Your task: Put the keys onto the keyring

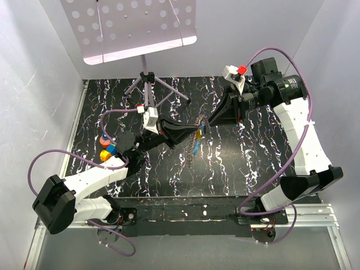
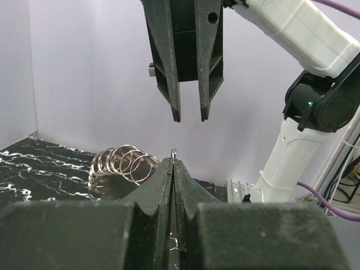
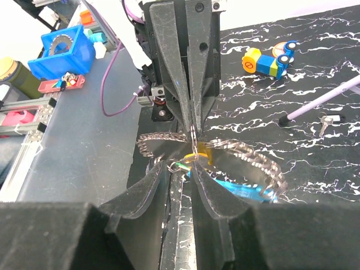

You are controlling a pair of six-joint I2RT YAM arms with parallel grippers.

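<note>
The only container in sight is a blue bin (image 3: 62,53), seen only from the right wrist, off the table (image 1: 253,163) and far up-left of the right claw (image 3: 179,167). A grey toothed part (image 3: 56,42) sits in it. The left claw (image 2: 173,162) is squeezed fully together and pinches the thin keyring (image 2: 174,152), which stands just proud of its tips. The right claw's jaws are partly parted. The left wrist view shows bare wall between their tips and nothing clamped there, with that claw poised just above the left one, tip to tip. That same view hides both keys but shows a chain of linked rings (image 2: 121,166) just left of the left claw. The right wrist view shows the yellow-orange key (image 3: 202,154) right at the meeting claw tips, and the blue key (image 3: 242,191) just right of the right claw's fingers, with its long axis across that picture. From above, the two keys lie nearly in one line running from the claw tips toward the arm bases, slightly slanted. Whether they hang or rest on the table I cannot tell. A block toy (image 3: 270,59) lies well apart.
</note>
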